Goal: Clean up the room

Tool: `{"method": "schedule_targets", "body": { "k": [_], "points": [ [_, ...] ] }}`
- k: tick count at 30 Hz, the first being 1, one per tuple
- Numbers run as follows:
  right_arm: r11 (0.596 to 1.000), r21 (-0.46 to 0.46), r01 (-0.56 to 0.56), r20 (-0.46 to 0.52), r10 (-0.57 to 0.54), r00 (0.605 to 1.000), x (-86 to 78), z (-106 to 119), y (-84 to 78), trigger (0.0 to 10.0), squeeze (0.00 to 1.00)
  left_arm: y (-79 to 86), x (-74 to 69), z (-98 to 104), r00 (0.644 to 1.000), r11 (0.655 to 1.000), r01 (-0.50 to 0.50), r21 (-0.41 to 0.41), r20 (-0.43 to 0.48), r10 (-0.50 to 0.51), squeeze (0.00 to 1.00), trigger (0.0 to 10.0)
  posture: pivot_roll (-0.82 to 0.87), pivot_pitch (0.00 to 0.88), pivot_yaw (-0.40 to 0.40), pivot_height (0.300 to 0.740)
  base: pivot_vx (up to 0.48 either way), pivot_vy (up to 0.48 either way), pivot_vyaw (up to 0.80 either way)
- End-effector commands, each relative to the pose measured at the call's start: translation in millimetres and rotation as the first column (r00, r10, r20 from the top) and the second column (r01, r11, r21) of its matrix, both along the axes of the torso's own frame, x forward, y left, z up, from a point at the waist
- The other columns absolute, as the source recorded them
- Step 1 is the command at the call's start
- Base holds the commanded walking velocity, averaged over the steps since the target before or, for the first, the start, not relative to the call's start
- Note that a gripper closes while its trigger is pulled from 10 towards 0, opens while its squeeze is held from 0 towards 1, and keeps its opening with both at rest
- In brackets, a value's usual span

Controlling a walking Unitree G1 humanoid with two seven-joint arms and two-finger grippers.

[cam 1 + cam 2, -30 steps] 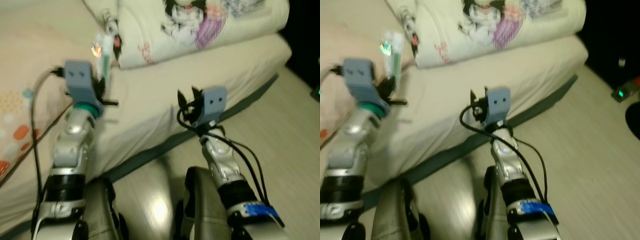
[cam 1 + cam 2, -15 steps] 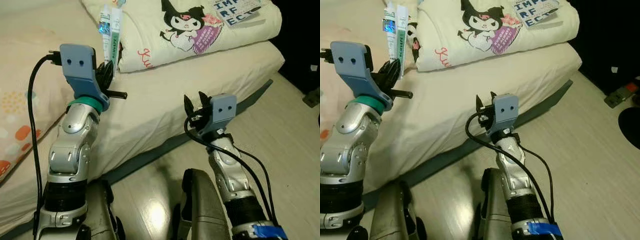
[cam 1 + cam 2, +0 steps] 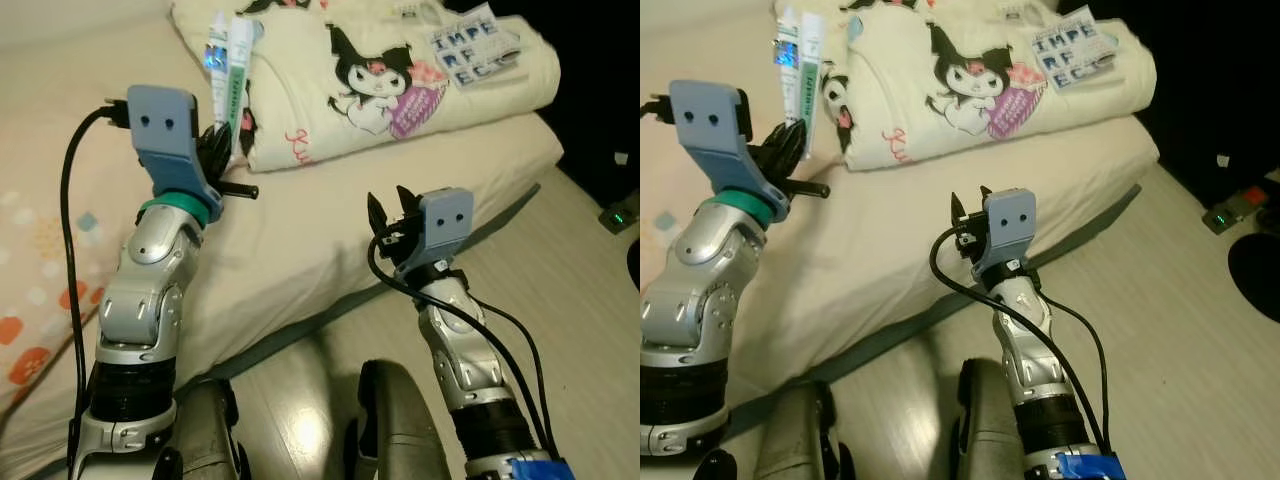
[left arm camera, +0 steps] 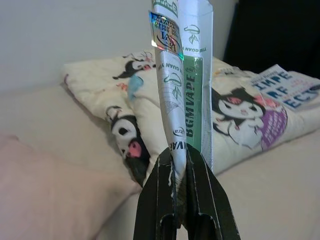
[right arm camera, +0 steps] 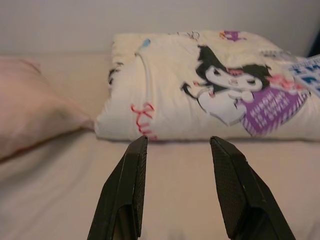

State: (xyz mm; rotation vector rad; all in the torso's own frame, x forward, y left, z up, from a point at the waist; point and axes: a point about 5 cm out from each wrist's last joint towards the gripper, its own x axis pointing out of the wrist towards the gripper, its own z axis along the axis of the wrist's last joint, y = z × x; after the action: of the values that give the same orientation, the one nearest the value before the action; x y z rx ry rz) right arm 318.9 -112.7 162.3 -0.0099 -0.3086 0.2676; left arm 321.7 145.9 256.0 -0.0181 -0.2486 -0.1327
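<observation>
- The two long black fingers of the left gripper are pressed together on the lower end of a flat white and green paper packet with a shiny sticker near its top; the packet stands upright above them, raised over the bed.
- The two black fingers of the right gripper stand apart, fairly wide, with nothing between them; this gripper hangs over the edge of the cream mattress.
- My judgement: the step in hand is to carry the packet away to a place for rubbish or storage, which I cannot see here.
- To do it well, I think the left gripper should keep its pinch firm, because the packet is thin and held at one end, so it can slip or bend.
- It should also stay lifted and clear of the folded cream blanket with black cartoon characters, which lies just beyond it.
- The free right gripper could help if the packet begins to tilt.
- Count: one packet, though it looks folded double; one folded blanket; one pink pillow with orange spots; two grippers.
- On the pale wooden floor one small device with a green light lies well apart from the bed.
</observation>
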Motion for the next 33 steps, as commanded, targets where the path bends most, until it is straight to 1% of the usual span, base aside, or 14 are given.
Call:
{"method": "schedule_targets", "body": {
  "k": [1,6,11,13,15,20,28,33],
  "points": [
    [1.0,-0.003,0.007,-0.018,-0.007,1.0,-2.9,-3.9,-2.1,10.0,0.0,-3.4,-1.2,-0.6,1.0,1.0,0.009,0.005,-0.004,-0.009,0.0,10.0,-0.03,0.106,-0.015,0.663,0.0,0.0,0.0],
    [1.0,-0.006,0.012,-0.024,-0.012,1.0,-4.3,-4.5,-3.3,10.0,0.0,-4.3,-0.5,0.5,1.0,1.0,0.015,0.005,-0.005,-0.015,0.0,10.0,-0.03,0.108,-0.013,0.688,0.0,0.0,0.0],
    [1.0,-0.007,0.013,-0.027,-0.014,1.0,-4.5,-4.1,-3.3,10.0,0.0,-4.8,0.0,0.9,1.0,1.0,0.017,0.005,-0.007,-0.017,0.0,10.0,-0.03,0.106,-0.012,0.702,0.0,0.0,0.0],
    [1.0,-0.008,0.014,-0.029,-0.014,0.999,-4.5,-4.0,-3.4,10.0,0.0,-5.6,0.5,1.6,1.0,1.0,0.02,0.005,-0.006,-0.02,0.0,10.0,-0.03,0.105,-0.013,0.722,0.0,0.0,0.0],
    [1.0,-0.008,0.014,-0.029,-0.014,0.999,-4.5,-4.0,-3.4,10.0,0.0,-5.6,0.5,1.6,1.0,1.0,0.02,0.005,-0.006,-0.02,0.0,10.0,-0.03,0.105,-0.013,0.722,0.0,0.0,0.0],
    [1.0,-0.009,0.014,-0.032,-0.014,0.999,-4.1,-3.7,-2.5,10.0,0.0,-6.4,1.1,0.1,1.0,1.0,0.024,-0.001,-0.007,-0.024,0.0,10.0,-0.03,0.097,-0.018,0.74,0.0,0.0,0.0],
    [1.0,-0.019,0.006,-0.047,-0.007,0.999,-5.2,-7.3,0.7,10.0,0.0,-6.1,1.7,-5.5,1.0,1.0,0.015,-0.011,-0.019,-0.015,0.0,10.0,-0.03,0.09,-0.023,0.74,0.0,0.0,0.0],
    [1.0,-0.018,-0.004,-0.052,0.003,0.999,-6.7,-9.1,3.4,10.0,0.0,-5.8,2.1,-8.6,1.0,1.0,0.011,-0.004,-0.025,-0.011,0.0,10.0,-0.04,0.086,-0.024,0.74,0.0,0.0,0.0]
  ]
}}
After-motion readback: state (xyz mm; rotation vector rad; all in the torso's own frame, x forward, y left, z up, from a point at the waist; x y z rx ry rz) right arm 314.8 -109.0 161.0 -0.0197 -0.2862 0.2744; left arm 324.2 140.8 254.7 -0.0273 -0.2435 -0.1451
